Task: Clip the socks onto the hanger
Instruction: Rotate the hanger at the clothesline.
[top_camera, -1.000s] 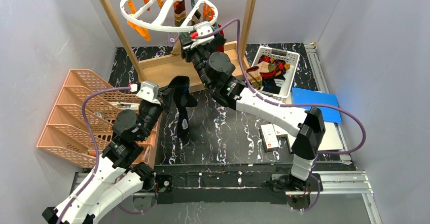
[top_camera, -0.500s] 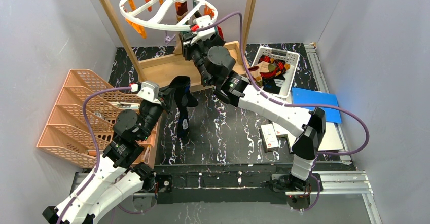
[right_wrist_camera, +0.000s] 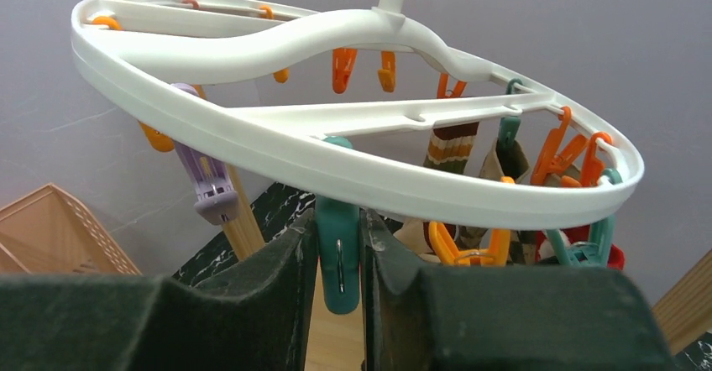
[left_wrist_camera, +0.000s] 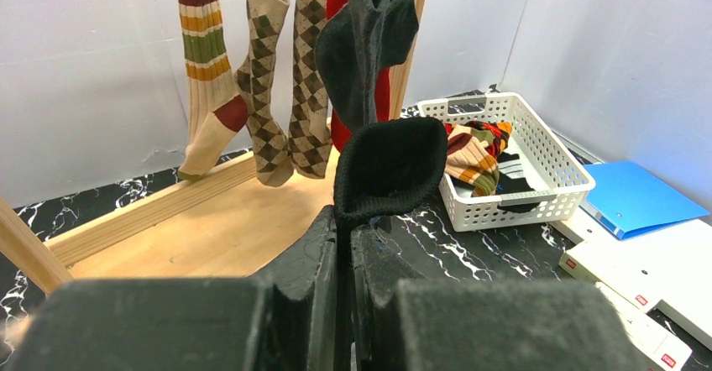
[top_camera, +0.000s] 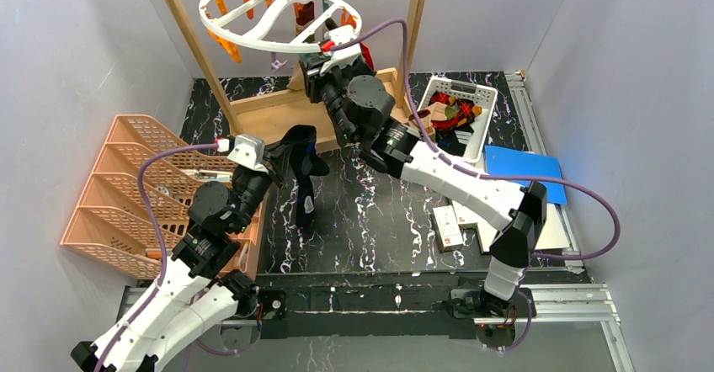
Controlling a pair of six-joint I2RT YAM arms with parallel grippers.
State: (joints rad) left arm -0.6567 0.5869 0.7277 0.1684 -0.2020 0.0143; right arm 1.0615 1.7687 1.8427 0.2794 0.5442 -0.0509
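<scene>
The white ring hanger [top_camera: 244, 39] hangs from the wooden frame, also in the right wrist view [right_wrist_camera: 252, 132]. My right gripper [right_wrist_camera: 339, 245] is shut on a teal clip [right_wrist_camera: 338, 258] under the ring's near rim. My left gripper [left_wrist_camera: 344, 237] is shut on a black sock [left_wrist_camera: 390, 165], which hangs down over the table [top_camera: 303, 195]. Clipped socks hang from the hanger: a striped one [left_wrist_camera: 206, 69], two argyle ones [left_wrist_camera: 269, 94], a red one [left_wrist_camera: 382, 102] and a dark one [left_wrist_camera: 374, 35].
A white lattice basket [top_camera: 484, 119] holds more socks at the right. A wooden base board [top_camera: 269, 115] lies under the frame. Orange stacked baskets [top_camera: 126, 187] stand left. A blue folder [top_camera: 526, 166] and white boxes [top_camera: 450, 225] lie right.
My right gripper has stayed by the hanger's near rim and closed round the teal clip. The ring has swung slightly. My left arm and the black sock have stayed still.
</scene>
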